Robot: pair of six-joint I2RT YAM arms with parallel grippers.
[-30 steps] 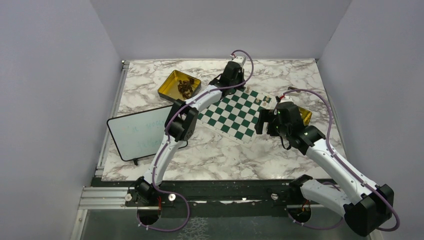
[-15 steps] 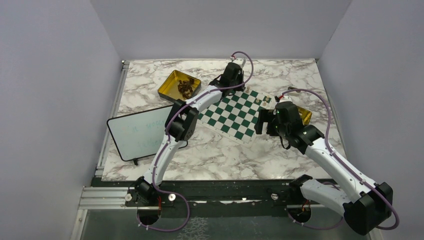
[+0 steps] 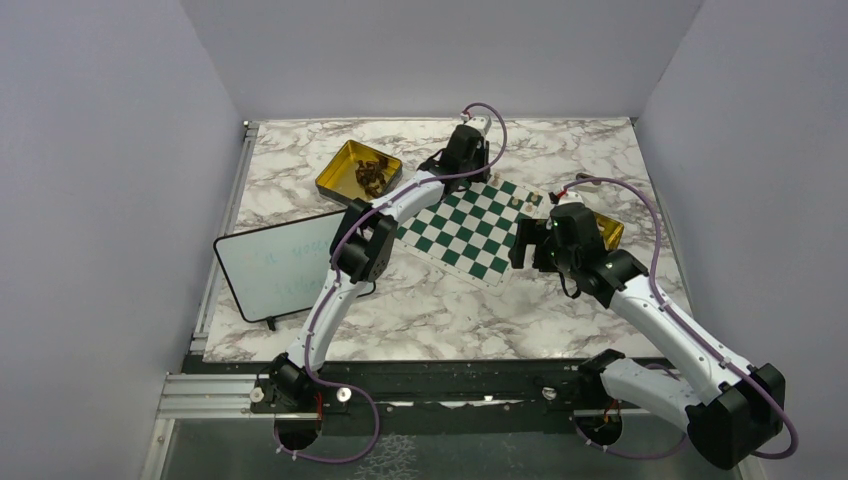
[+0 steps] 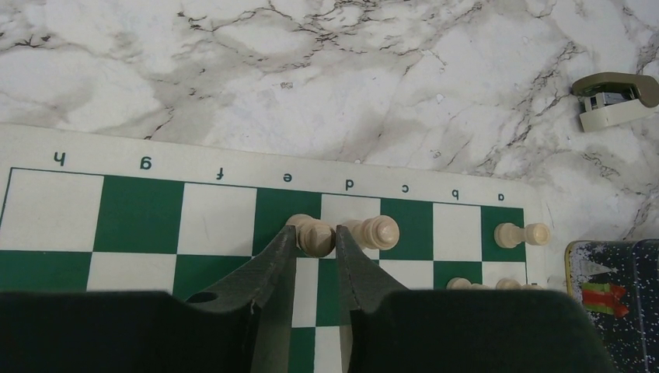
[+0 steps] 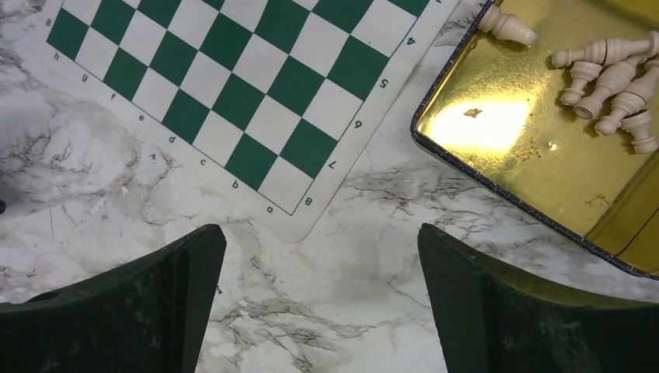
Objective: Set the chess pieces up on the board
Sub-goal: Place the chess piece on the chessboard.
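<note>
The green-and-white board [image 3: 462, 226] lies on the marble, and its lettered edge shows in the left wrist view [image 4: 140, 221]. My left gripper [image 4: 316, 238] is at the board's far edge, slightly open around a beige chess piece [image 4: 319, 235] that stands on the back row by columns e and d. A second beige piece [image 4: 374, 231] stands right beside it and a third [image 4: 521, 234] on column a. My right gripper [image 5: 321, 256] is open and empty, above bare marble off the board's corner [image 5: 291, 190]. Several beige pieces [image 5: 610, 78] lie in a gold tin [image 5: 497, 132] to its right.
A second gold tin [image 3: 345, 165] holding dark pieces [image 3: 372, 177] sits at the far left of the board. A black-framed whiteboard [image 3: 275, 265] lies at the left. A small grey stapler-like object [image 4: 616, 97] and a patterned tin lid [image 4: 614, 303] lie off the board's right edge.
</note>
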